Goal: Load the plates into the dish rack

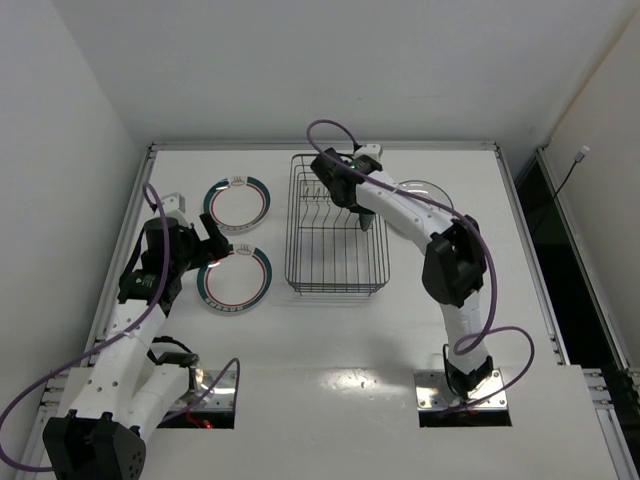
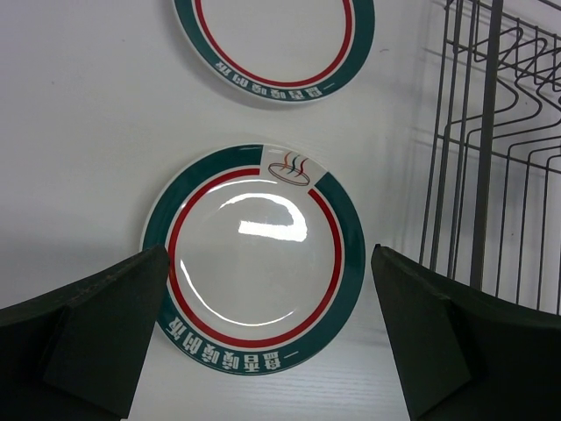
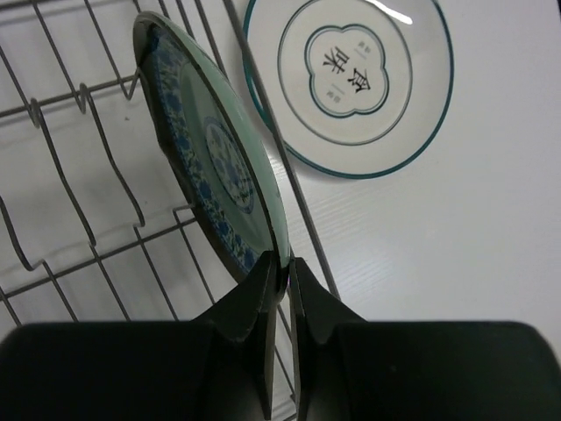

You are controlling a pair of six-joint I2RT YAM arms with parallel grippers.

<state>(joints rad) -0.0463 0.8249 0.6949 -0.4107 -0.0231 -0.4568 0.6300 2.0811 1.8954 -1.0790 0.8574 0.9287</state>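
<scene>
The small blue plate (image 3: 210, 167), pinched by its rim in the right claw (image 3: 282, 263), could tip or slide flat if let go before it settles into the dish rack (image 1: 336, 290). I can't tell whether it is seated. It stands on edge at the rack's far end, by the right wall. Left of the rack, the left claw (image 2: 270, 256) hangs wide open above a banded plate (image 2: 254, 219), not touching it.
</scene>
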